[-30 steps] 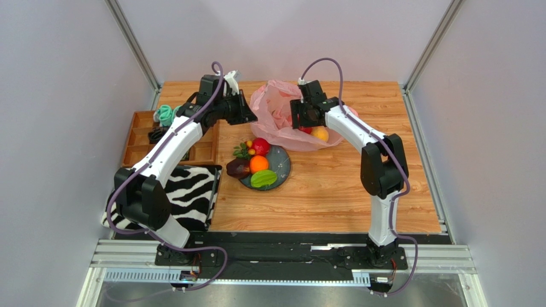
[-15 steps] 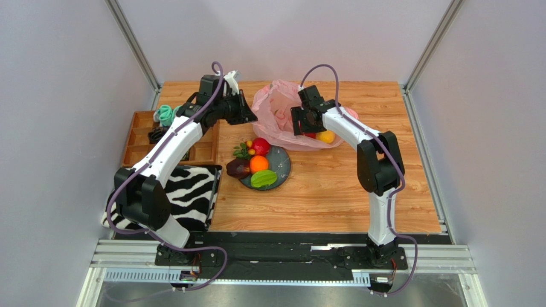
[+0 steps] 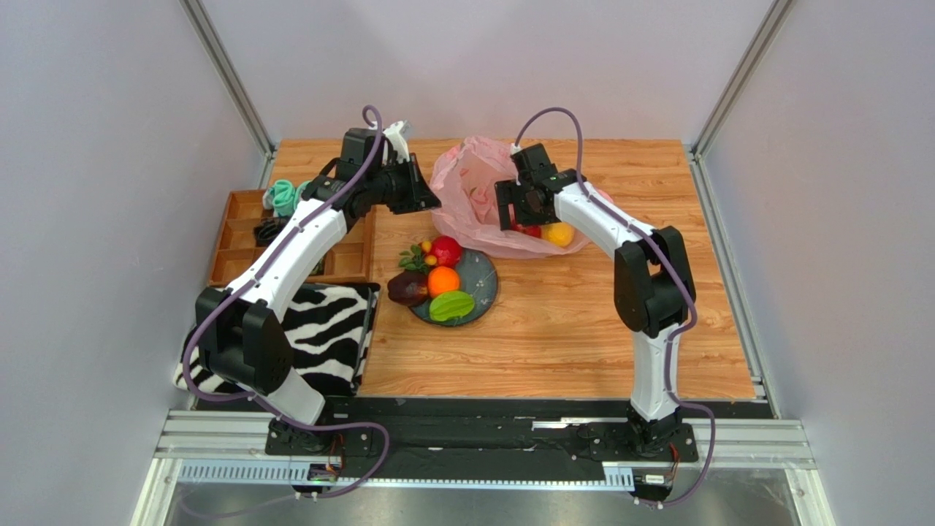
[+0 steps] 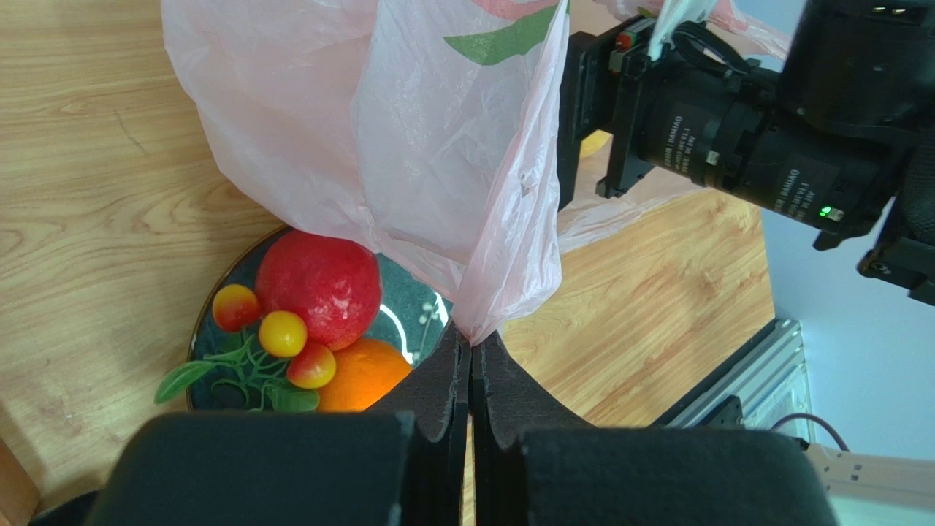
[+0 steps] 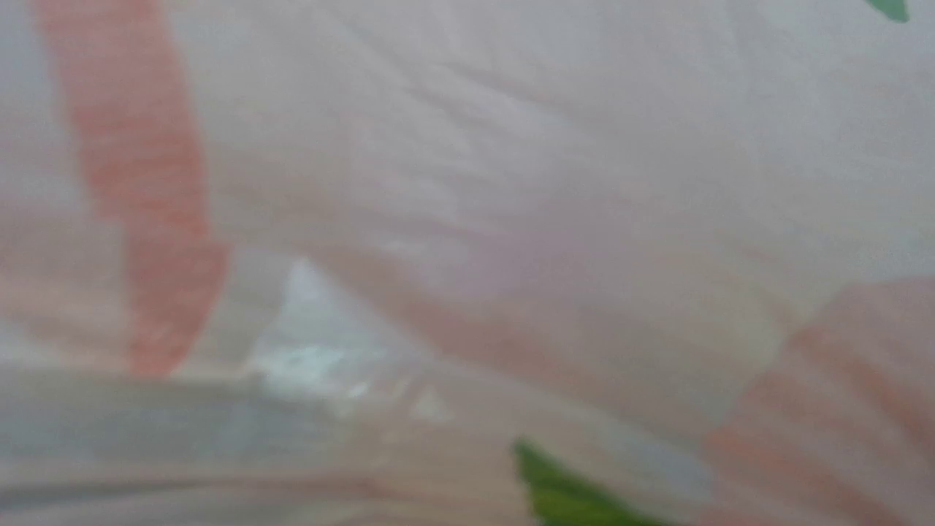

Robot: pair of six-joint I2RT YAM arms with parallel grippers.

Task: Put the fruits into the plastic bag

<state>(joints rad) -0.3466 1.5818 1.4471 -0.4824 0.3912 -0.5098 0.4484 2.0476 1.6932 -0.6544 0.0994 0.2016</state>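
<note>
The plastic bag (image 4: 362,143) at the left gripper's (image 4: 472,349) black fingers (image 4: 437,386) is see-through pink with red and green print. Beside those fingers sit a red apple (image 4: 320,287), an orange (image 4: 364,381) and yellow-red berries (image 4: 281,333) with green leaves on a dark blue-grey plate (image 4: 408,320).

Both arms arch toward the top view's upper centre. The left gripper (image 4: 472,349) pinches the plastic bag (image 4: 362,132), jaws together; the right gripper (image 3: 507,206) hides its jaws.

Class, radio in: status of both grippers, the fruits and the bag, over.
Left gripper shut on translucent pink plastic bag. Right gripper at bag mouth, state unclear. Red apple, orange, green oval fruit on dark round plate, unbagged.
</note>
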